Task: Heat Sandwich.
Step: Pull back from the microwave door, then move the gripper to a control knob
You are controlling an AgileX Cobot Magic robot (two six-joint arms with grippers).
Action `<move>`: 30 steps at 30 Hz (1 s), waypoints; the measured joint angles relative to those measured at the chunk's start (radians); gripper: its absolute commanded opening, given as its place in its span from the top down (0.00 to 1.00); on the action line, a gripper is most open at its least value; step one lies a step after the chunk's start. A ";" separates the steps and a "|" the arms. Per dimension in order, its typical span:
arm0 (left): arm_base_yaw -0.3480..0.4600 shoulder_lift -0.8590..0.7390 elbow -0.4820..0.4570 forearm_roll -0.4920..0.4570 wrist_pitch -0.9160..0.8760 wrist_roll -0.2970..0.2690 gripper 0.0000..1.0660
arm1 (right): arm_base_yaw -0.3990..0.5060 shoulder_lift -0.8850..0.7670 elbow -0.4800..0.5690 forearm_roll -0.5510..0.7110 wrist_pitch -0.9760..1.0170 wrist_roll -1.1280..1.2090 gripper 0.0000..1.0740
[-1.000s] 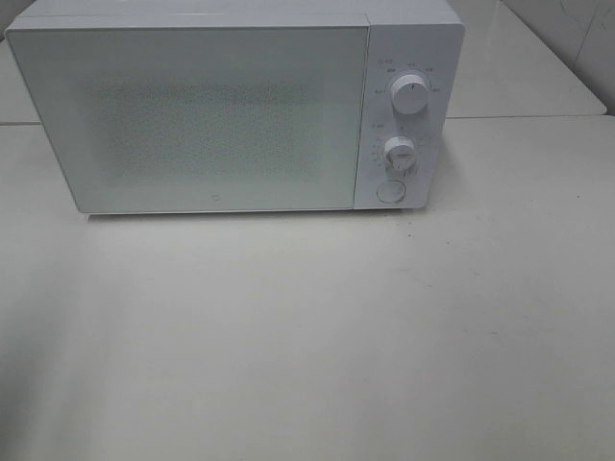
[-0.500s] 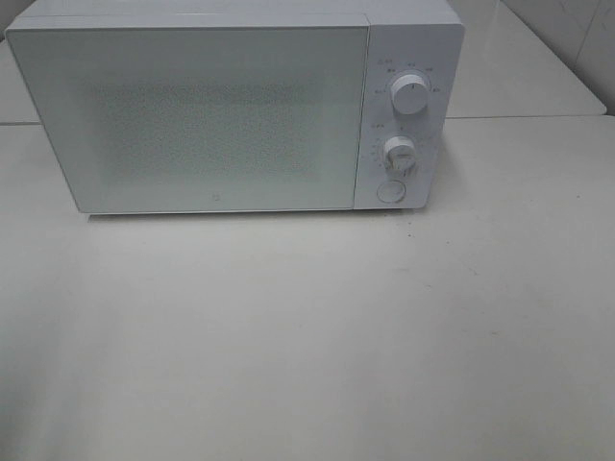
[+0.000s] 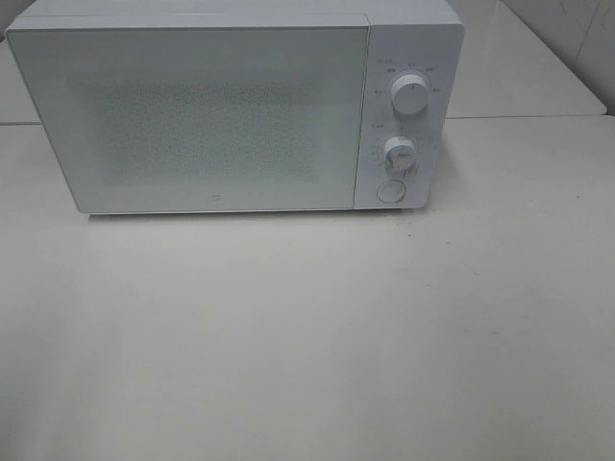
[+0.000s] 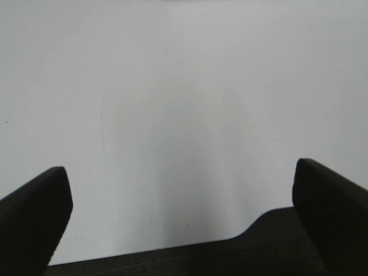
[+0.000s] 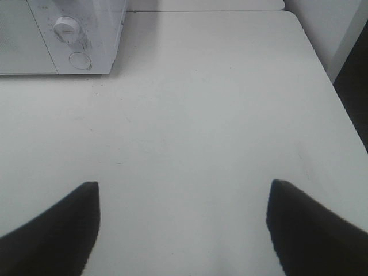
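The sandwich is out of view in every frame. A white microwave (image 3: 231,106) stands at the back of the table with its door shut; its two knobs (image 3: 410,96) and round button sit on the right panel. The microwave's corner (image 5: 69,40) also shows in the right wrist view. My left gripper (image 4: 181,190) is open over bare table, nothing between its dark fingers (image 4: 34,213). My right gripper (image 5: 184,213) is open too, empty, with the microwave some way ahead of it. Neither gripper appears in the exterior high view.
The white table (image 3: 317,327) spreads in front of the microwave. A second table surface (image 3: 519,67) lies behind on the right. In the right wrist view the table's edge (image 5: 339,98) drops off to a dark gap.
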 measured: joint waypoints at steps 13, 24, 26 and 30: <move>0.000 -0.271 0.000 0.002 0.001 -0.001 0.05 | 0.000 0.000 0.000 0.000 0.000 0.000 0.29; 0.000 -0.334 0.000 0.002 0.001 -0.001 0.05 | 0.000 0.000 0.000 0.000 0.000 0.000 0.29; 0.000 -0.335 0.000 0.002 0.001 -0.001 0.05 | 0.000 0.000 0.000 0.000 0.000 0.000 0.29; 0.000 -0.335 0.000 0.002 0.001 -0.001 0.05 | 0.000 0.000 0.000 0.000 0.000 0.000 0.29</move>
